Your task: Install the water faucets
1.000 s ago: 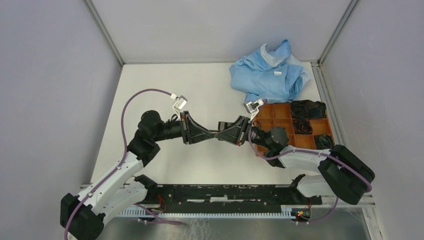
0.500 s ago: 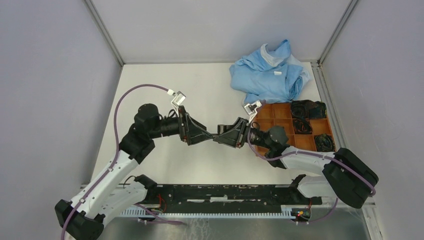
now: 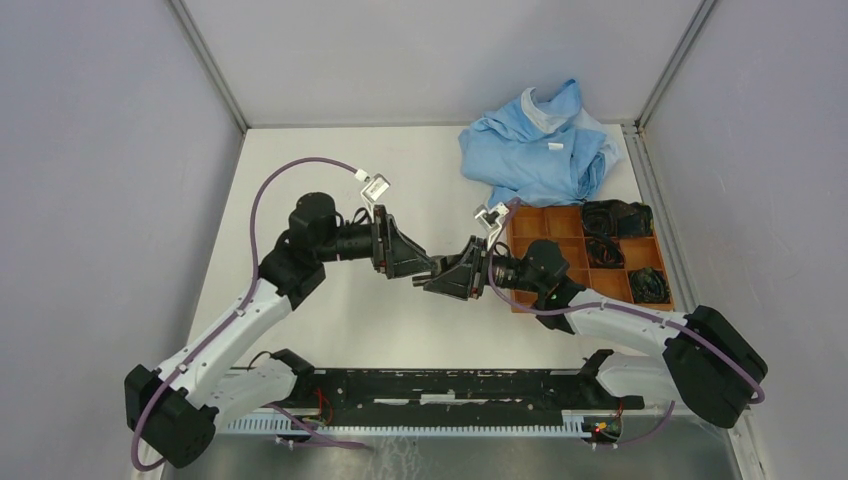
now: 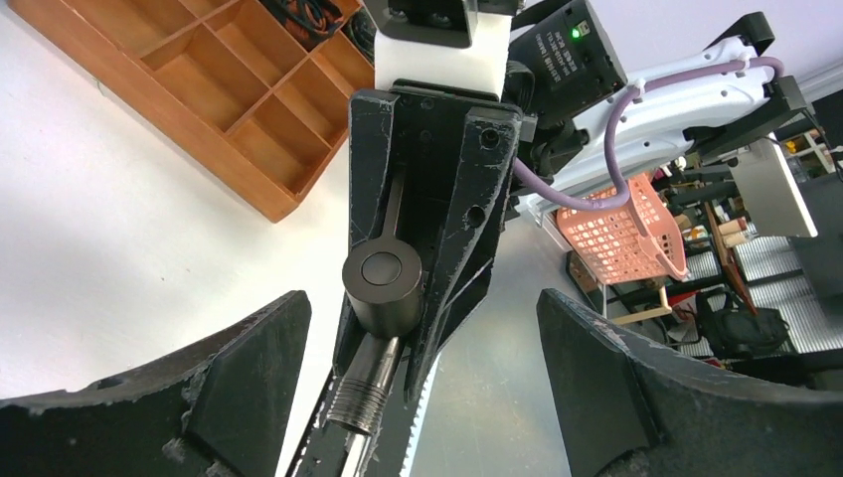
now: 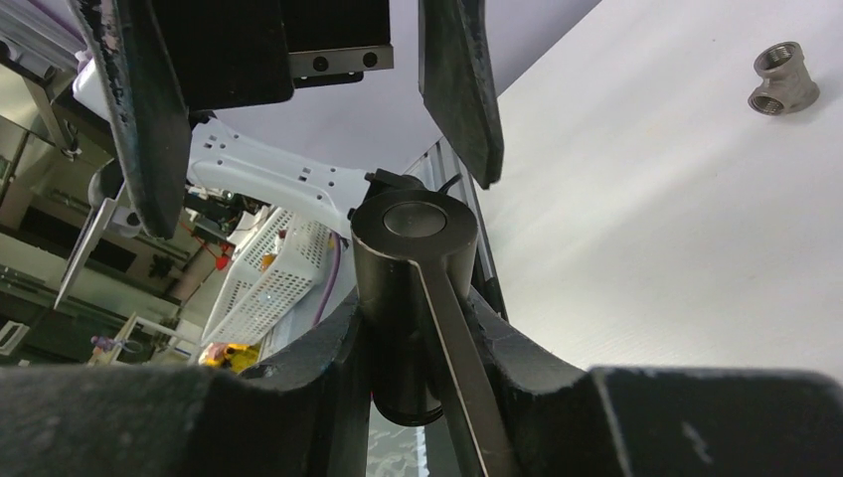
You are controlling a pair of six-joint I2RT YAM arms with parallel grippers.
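Note:
A dark grey water faucet [image 5: 408, 283], a stubby cylinder with a flat lever and a threaded stem [image 4: 356, 402], is pinched between my right gripper's [image 5: 418, 333] fingers. That gripper [image 3: 437, 282] is shut on the faucet above the middle of the table. My left gripper [image 4: 422, 397] faces it tip to tip, open. Its fingers [image 5: 459, 84] stand wide on either side of the faucet [image 4: 383, 288] without touching it. In the top view the left gripper [image 3: 415, 267] sits just left of the right one. A T-shaped fitting [image 5: 783, 78] lies loose on the white table.
An orange compartment tray [image 3: 560, 225] with black parts in its right cells stands at the right, behind the right arm. A crumpled blue cloth [image 3: 540, 145] lies at the back right. A black rail [image 3: 450, 385] runs along the near edge.
My left gripper was shut on the faucet a second ago and has opened, letting go. The right gripper keeps hold. Both tips have shifted slightly, the left one toward the back and the right one toward the near edge.

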